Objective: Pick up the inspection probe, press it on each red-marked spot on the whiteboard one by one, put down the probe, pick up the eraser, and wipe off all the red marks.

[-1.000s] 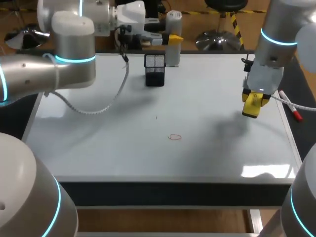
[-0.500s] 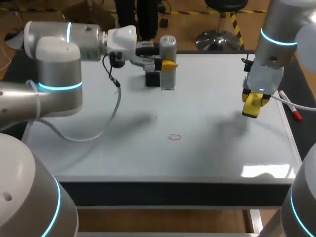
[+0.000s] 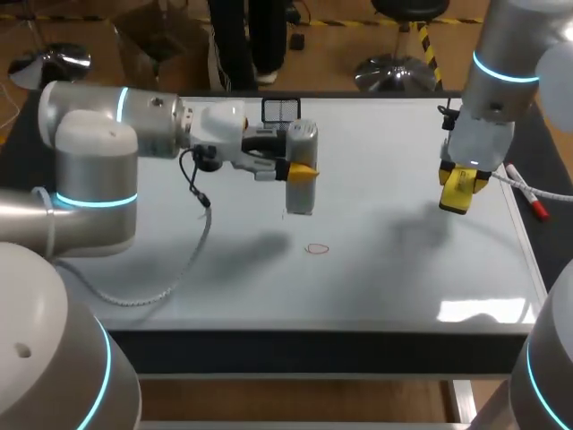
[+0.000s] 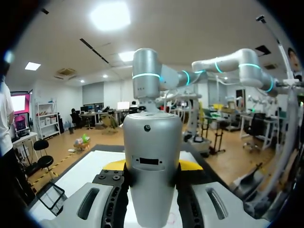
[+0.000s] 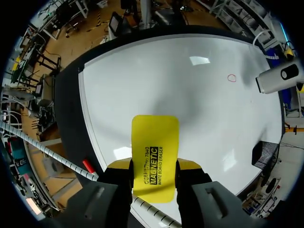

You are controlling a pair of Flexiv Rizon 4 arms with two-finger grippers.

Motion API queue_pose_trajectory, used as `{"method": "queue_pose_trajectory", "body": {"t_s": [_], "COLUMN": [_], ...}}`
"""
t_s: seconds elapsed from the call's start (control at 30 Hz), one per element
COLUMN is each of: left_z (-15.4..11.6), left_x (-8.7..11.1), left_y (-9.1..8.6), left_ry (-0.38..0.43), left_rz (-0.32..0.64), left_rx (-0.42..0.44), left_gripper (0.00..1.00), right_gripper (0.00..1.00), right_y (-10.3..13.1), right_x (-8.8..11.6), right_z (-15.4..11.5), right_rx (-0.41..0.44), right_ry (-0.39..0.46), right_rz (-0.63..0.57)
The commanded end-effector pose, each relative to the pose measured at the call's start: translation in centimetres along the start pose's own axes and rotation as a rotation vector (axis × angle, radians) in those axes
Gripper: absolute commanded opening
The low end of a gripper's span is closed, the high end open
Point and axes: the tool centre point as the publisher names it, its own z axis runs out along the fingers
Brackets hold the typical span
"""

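Observation:
My left gripper [image 3: 301,170] is shut on the grey cylindrical probe [image 3: 301,143], which hangs upright above the whiteboard [image 3: 179,260], its lower end just behind and left of the red circle mark [image 3: 317,249]. In the left wrist view the probe [image 4: 152,161] fills the space between the yellow tips of the left gripper [image 4: 152,166]. My right gripper [image 3: 458,186] holds the yellow eraser [image 3: 455,193] above the board's right side. The right wrist view shows the eraser [image 5: 154,147] clamped in that gripper [image 5: 154,166], with the red mark [image 5: 232,78] and the probe [image 5: 280,78] far ahead.
A black mesh pen holder [image 3: 280,108] stands at the board's back edge, behind the probe. A red marker [image 3: 530,202] lies by the right edge, close to the right arm; in the right wrist view the marker [image 5: 88,166] lies beside the gripper.
The left arm has carried the probe from beside the mesh holder at the back forward to the board's middle, close to the red mark. The right arm and eraser have kept still.

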Motion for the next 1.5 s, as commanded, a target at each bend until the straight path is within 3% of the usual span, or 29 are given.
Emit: {"method": "queue_pose_trajectory", "body": {"t_s": [0.03, 0.53, 1.03, 1.5], "left_z": [-0.1, 2.4, 2.8, 3.3], "left_x": [0.4, 2.7, 3.8, 3.4], "left_y": [0.8, 3.2, 5.4, 6.3], "left_ry": [0.021, 0.139, 0.166, 0.172], "left_rz": [-0.005, 0.010, -0.021, -0.028], "left_rx": [0.011, 0.034, 0.011, 0.012], "left_gripper": [0.00, 0.00, 0.00, 0.00], "right_gripper": [0.00, 0.00, 0.00, 0.00], "right_y": [0.0, 0.0, 0.0, 0.0], "right_x": [0.1, 0.1, 0.1, 0.1], "right_z": [0.0, 0.0, 0.0, 0.0], "right_rx": [0.002, 0.002, 0.002, 0.002], "right_ry": [0.002, 0.002, 0.002, 0.002], "right_rz": [-0.002, -0.002, -0.002, -0.002]}}
